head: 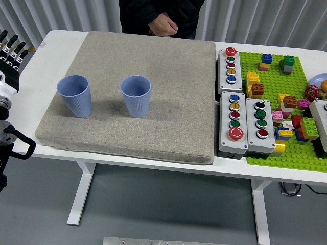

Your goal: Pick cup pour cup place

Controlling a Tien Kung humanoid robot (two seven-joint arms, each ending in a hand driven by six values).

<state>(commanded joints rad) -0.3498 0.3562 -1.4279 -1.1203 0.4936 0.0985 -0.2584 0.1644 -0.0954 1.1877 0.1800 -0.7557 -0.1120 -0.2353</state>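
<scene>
Nothing grasped yet: left hand (10,51) at the far-left edge of the table (36,76), fingers extended and spread, holding nothing, well apart from both cups; right hand out of view. Left cup (75,95) and right cup (136,96) upright, side by side but not touching, on the near-left part of the grey mat (168,102). Likely risks — a sideways approach knocking the left cup over, since tall, light, tapered and narrow at the base; a grip too hard squashing the thin wall, too soft letting the ridged side slip; a tilt started too far from the right cup spilling onto the mat, or a rim-to-rim bump toppling it. Contents of either cup impossible to tell from above. Cups pale blue, matte, probably plastic, with fine vertical ribbing below a smooth rim. Mat thick, coarse-woven and felt-like, soft-edged — a slightly yielding footing, so a cup put down off-vertical might well tip. At the far edge, a person's hand (163,24), clear of the cups. Right of the mat, grey button boxes (240,117) and a green brick baseplate (265,76).
</scene>
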